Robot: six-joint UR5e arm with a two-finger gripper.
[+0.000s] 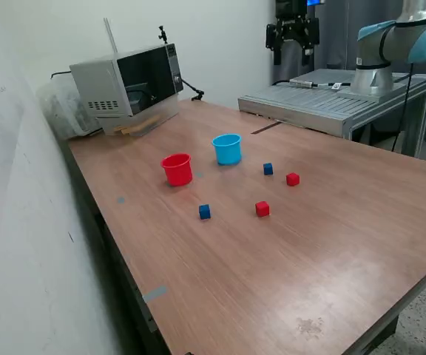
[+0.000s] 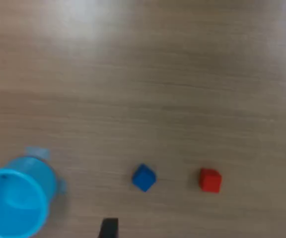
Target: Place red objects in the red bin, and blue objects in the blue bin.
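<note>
table [image 1: 331,244] | red bin [image 1: 177,169], blue bin [image 1: 227,149] | red cubes [image 1: 262,209], blue cubes [image 1: 204,212] | microwave [image 1: 128,81]

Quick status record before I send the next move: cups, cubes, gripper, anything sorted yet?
red cup: upright on the table, looks empty
blue cup: upright, to the exterior view's right of the red cup, looks empty
blue cube A: on the table, near the blue cup
blue cube B: on the table, in front of the red cup
red cube A: beside blue cube A
red cube B: on the table, apart from the rest
sorted so far: none
gripper: raised far behind the cups, holding nothing; open
other: microwave at the far table corner
</note>
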